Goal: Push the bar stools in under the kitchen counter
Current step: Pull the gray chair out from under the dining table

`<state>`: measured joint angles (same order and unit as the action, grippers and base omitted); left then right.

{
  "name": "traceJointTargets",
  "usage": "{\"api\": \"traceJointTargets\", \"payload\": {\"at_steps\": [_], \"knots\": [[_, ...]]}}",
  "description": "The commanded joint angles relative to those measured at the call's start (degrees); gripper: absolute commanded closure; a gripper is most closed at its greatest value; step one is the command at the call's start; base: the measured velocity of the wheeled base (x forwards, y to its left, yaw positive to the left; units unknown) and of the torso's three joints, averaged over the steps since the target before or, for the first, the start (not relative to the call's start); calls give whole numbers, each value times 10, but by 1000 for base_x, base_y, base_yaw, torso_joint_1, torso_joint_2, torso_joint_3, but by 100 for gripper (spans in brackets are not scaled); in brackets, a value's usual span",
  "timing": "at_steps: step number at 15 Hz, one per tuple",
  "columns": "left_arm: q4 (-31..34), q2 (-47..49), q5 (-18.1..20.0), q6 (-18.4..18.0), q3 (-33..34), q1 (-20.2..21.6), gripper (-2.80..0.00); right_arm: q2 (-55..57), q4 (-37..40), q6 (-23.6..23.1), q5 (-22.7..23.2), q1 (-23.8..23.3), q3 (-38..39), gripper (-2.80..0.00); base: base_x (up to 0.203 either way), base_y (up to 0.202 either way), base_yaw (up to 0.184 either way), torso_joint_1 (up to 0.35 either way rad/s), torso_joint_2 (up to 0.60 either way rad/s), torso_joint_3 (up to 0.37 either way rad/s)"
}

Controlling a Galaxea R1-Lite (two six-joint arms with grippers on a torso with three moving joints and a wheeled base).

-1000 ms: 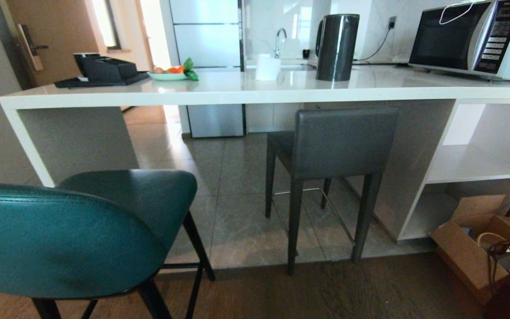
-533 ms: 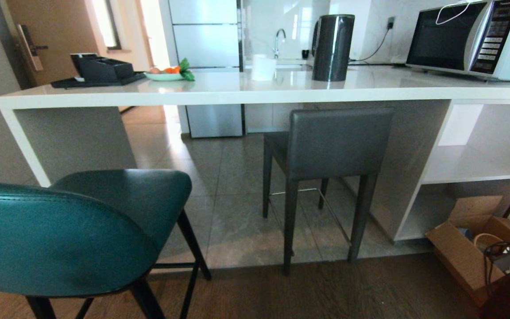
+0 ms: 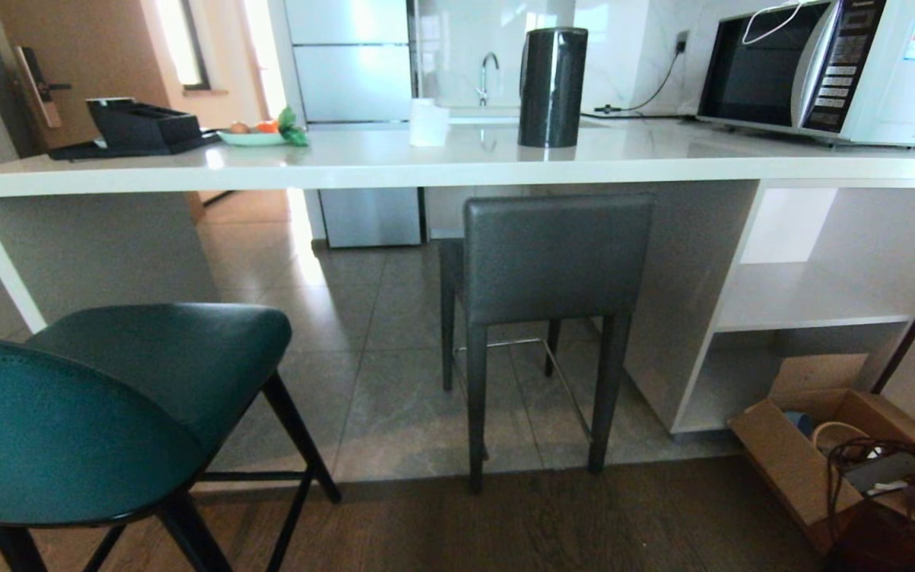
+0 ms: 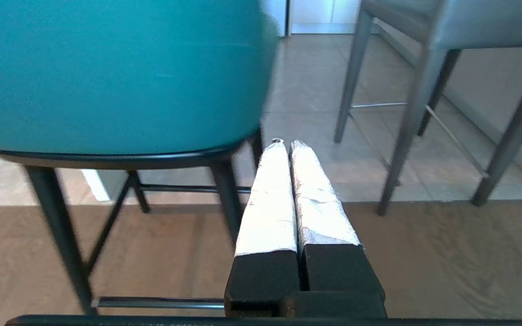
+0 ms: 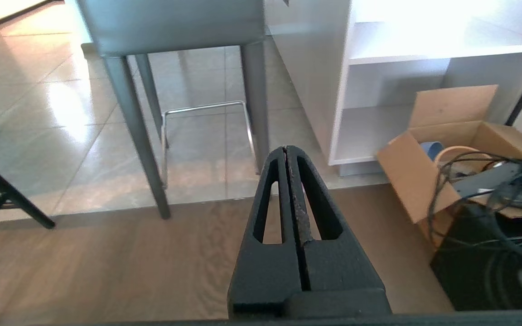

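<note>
Under the counter [image 3: 394, 171], toward its right half, the grey stool [image 3: 553, 262] is tucked partway, its back level with the slab's front edge and its rear legs at the seam between tile and wood floor. Nearer the camera at the left, the teal stool [image 3: 92, 421] is seen standing clear of the counter, out on the wood floor. On the slab a kettle [image 3: 553, 87] and a microwave [image 3: 823, 71] are set. A cardboard box [image 3: 815, 453] is seen on the floor beside the open shelves.

The left gripper [image 4: 287, 144] is pressed together, nothing pinched, held low just beside the teal stool without touching it. The right gripper [image 5: 286, 149] is likewise pressed together and empty, pointed toward the grey stool's legs, well apart from them.
</note>
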<state>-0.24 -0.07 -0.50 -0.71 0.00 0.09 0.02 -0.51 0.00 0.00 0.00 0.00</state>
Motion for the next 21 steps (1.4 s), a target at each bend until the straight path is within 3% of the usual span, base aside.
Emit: {"api": "traceJointTargets", "payload": {"at_steps": [1,11,17,21], "knots": [[0,1,0,0,2,0,0,1,0,0,0,0,3,0,0,-199,3,5,2,-5],[0,1,0,1,2,0,0,0,0,1,0,0,3,0,0,-189,1,3,3,3],[0,1,1,0,2,0,0,0,0,0,0,0,3,0,14,-15,-1,1,0,2],[0,1,1,1,2,0,0,0,0,1,0,0,3,0,184,0,2,2,0,1]]}}
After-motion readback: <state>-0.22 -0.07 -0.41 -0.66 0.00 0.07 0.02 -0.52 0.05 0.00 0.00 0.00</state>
